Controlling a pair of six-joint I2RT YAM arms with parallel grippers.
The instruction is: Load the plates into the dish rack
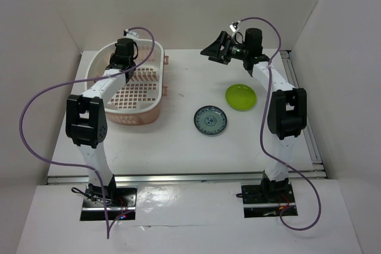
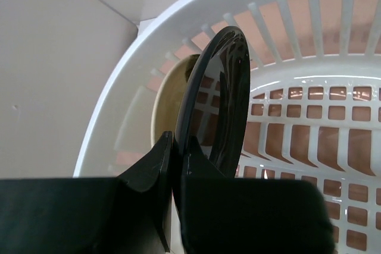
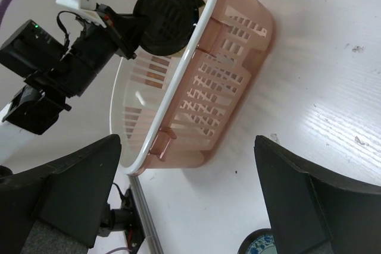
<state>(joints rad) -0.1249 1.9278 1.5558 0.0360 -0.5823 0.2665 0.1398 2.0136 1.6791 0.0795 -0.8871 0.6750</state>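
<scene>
**Black plate gripped on edge inside the dish rack**

The left gripper [image 2: 175,147] is clamped on the upper rim of the glossy black plate [image 2: 217,99], which is held upright on its edge. Just behind it, a cream plate [image 2: 169,96] is seen standing against the curved end wall; whether the two plates touch cannot be told. Both are enclosed by the dish rack [image 1: 140,96], a white lattice basket on a salmon base, set at the far left corner of the bench.

The right gripper [image 1: 215,50] is raised above the far edge, right of centre, with its fingers spread wide and nothing held between them.

Two plates are left flat on the white table [image 1: 178,147]: the lime green plate [image 1: 241,96] toward the right edge, and the blue-white patterned plate [image 1: 210,119] just beside it, nearer the centre. Open surface is seen between these and the rack.

The bench is closed in by plain white walls [image 1: 196,4] at the far, left and right edges. A metal rail [image 1: 190,176] is fitted along the near edge. Purple cables [image 1: 36,102] are looped from both arms.
</scene>
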